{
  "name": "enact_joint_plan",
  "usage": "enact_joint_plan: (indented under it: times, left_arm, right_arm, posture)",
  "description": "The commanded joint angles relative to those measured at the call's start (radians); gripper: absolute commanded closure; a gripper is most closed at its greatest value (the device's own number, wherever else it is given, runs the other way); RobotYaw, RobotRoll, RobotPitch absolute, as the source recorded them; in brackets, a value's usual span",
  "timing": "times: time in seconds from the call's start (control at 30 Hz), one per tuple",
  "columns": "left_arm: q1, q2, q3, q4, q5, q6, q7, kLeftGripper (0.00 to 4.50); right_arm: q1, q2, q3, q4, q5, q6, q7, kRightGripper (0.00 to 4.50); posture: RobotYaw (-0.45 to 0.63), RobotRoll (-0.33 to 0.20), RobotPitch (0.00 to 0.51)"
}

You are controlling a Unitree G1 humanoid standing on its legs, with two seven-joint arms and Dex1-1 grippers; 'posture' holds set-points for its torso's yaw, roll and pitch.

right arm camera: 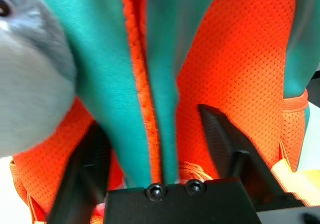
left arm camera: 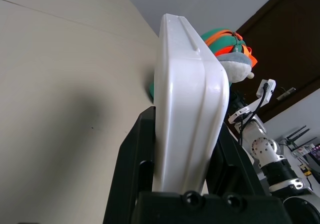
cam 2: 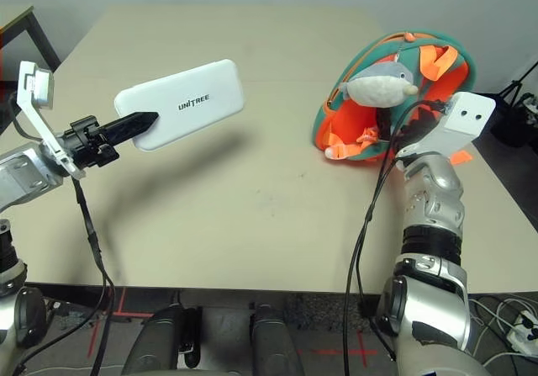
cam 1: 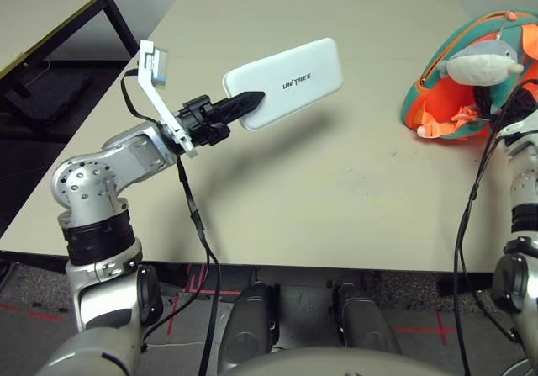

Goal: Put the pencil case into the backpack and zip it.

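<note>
L gripper [cam 1: 252, 100] has the white pencil case [cam 1: 290, 82] clamped at one end, held up above the table [cam 1: 336, 216] – not in the bag. Farther off, R gripper [right arm camera: 155, 144] is at the backpack [cam 2: 403, 52], fingers apart w/ teal-and-orange fabric between, no firm grip visible. Grab's done; left to do, I'd judge: steady/open bag, case in, zip up.

On my feed, the only wording I can read is "UNITREE", in small dark capitals. It stands on the broad upper face of the white pencil case [cam 1: 311, 69], toward the left of the scene over the table [cam 1: 353, 208]. From where I sit, the line of lettering slants, its right end farther away than its left.
</note>
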Motion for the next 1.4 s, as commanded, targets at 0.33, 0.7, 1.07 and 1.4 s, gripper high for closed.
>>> enact_joint_plan:
  times: [0.33,0.7,1.07,1.4]
  left_arm:
    - [-0.035,0.017,-0.029,0.047,0.028,-0.037,-0.052,3.14]
    - [-0.096,0.027,-0.088,0.134,0.095,-0.052,-0.149,3.14]
    - [-0.175,-0.003,-0.176,0.277,0.220,-0.104,-0.302,3.14]
    - [-0.219,0.004,-0.204,0.376,0.311,-0.136,-0.414,3.14]
  right_arm:
    - [0.020,0.010,0.008,-0.106,0.025,0.053,0.012,4.31]
    - [0.253,-0.040,-0.022,-0.840,0.200,0.487,-0.045,4.31]
    - [0.372,-0.069,-0.101,-1.402,0.581,0.895,-0.208,4.31]
    - [0.730,-0.309,-0.363,-1.620,1.244,0.864,-0.432,4.31]
  posture:
    - [-0.01,0.000,0.084]
    - [-0.12,0.000,0.101]
    - [-0.25,0.000,0.127]
    - [-0.32,0.000,0.155]
